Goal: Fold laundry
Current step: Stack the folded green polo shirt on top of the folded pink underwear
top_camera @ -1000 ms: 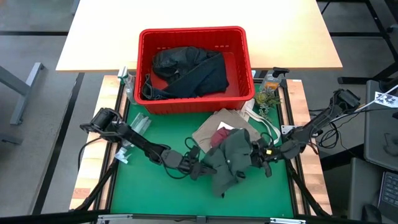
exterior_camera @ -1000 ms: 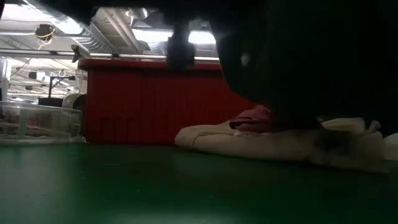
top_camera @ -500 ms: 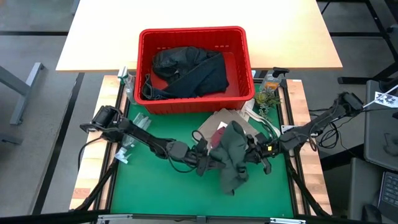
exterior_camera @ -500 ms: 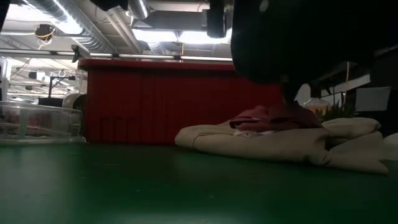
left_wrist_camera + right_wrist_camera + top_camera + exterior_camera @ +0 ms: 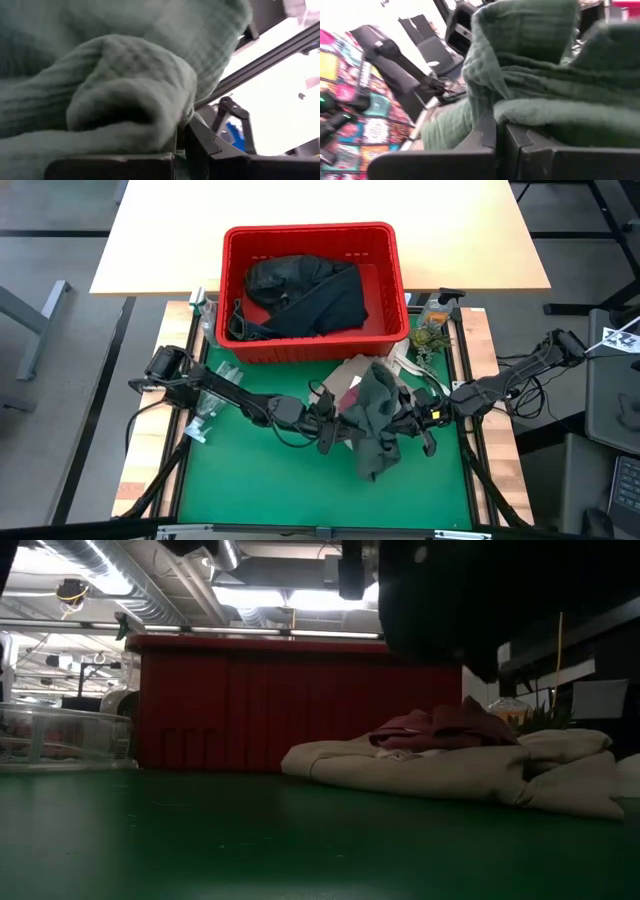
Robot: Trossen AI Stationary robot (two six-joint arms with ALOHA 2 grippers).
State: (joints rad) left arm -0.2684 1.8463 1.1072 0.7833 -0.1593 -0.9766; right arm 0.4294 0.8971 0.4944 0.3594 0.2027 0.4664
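Between my 2 sets of jaws hangs the olive-green shirt (image 5: 375,418), lifted clear of the green worktop (image 5: 260,480). My left gripper (image 5: 333,430) has its jaws clenched on the shirt's left edge; in the left wrist view the waffle-textured cloth (image 5: 115,75) bunches right over the fingers (image 5: 200,145). My right gripper (image 5: 412,420) is likewise clamped on the shirt's right edge, with folds of green fabric (image 5: 535,60) piled on top of its closed jaws. The shirt's loose end droops down toward the near side of the worktop. Just behind it, the tan top (image 5: 440,772) lies flat with the maroon piece (image 5: 445,728) on it. Farther back sits the red basket (image 5: 232,290), holding dark garments (image 5: 300,295). A clear bottle (image 5: 436,310) stands beside the basket's right corner.
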